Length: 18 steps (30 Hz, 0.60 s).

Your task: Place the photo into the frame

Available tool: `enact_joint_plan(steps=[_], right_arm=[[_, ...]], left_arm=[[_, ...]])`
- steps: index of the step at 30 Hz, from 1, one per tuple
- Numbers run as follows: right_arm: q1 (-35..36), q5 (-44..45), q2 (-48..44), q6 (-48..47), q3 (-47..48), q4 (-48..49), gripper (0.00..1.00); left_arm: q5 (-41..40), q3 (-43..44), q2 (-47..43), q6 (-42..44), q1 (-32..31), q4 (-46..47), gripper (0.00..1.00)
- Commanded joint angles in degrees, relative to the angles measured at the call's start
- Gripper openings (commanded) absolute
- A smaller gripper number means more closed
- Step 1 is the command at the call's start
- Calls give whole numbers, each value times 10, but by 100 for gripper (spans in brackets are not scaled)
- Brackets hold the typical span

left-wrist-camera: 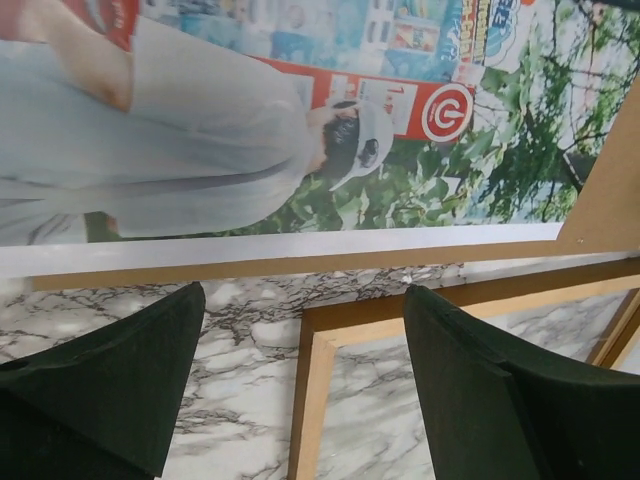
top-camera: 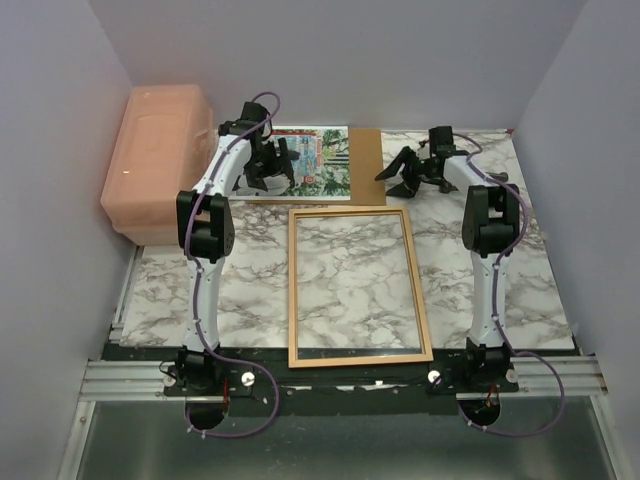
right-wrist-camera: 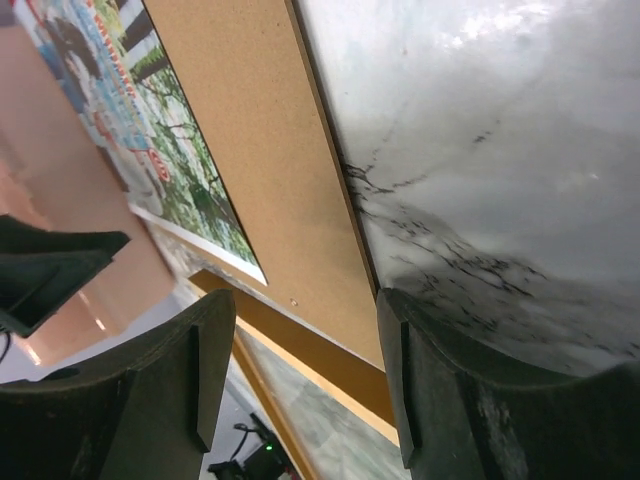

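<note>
At the near edge of the marble tabletop (top-camera: 250, 290), two arm bases are seen, bolted side by side. One frame (top-camera: 360, 358) is laid flat just beyond them, in the middle of the tabletop. Its long sides run from the near edge toward the far edge, and marble is seen inside its thin orange-brown border.

Just past the far side of the frame, one brown backing board (top-camera: 366, 165) is laid flat, and one photo (top-camera: 325, 165) is laid on top of it, near the far edge of the tabletop. The photo is outside the frame. A wide strip of the board is left bare on the right of the print and a thin sliver along its near side.

The left gripper (left-wrist-camera: 305, 300) is held over the near side of the photo and the far left corner of the frame, with its two fingers spread and nothing between them. The right gripper (right-wrist-camera: 305, 300) is held beside the right side of the board, over bare marble, likewise spread and holding nothing.

One pale pink plastic bin (top-camera: 155, 160) is seen at the far left corner.
</note>
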Motion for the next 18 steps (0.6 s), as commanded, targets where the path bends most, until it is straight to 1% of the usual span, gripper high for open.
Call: enact_joint_plan(steps=[1,2,4,6,8,10,12,14,16,18], right_arm=[[5,-64,37,62,-11,76,65],[5,-81,39,73,-10,94,65],[5,-108,44,101,-14,132,65],[5,-132,45,143,-25,185,65],[5,-145,47,174,-33,232,64],[7,-148,51,181,-26,245,64],[10,-143,57,169,-7,229,64],[16,-125,64,135,24,185,64],[23,-93,76,89,62,108,64],[31,-56,82,48,91,53,64]], left_arm=[[42,64,65,12,-11,-114,82],[36,48,55,14,-16,-104,82],[47,-22,19,9,-18,-47,82],[45,-63,-4,4,-18,-18,82],[40,-65,-6,6,-19,-20,82],[39,-52,1,10,-19,-30,82],[43,-46,4,14,-18,-32,82],[53,-49,-3,17,-18,-25,82],[69,-65,-22,25,-18,-6,83],[81,-89,-56,36,-19,22,84]])
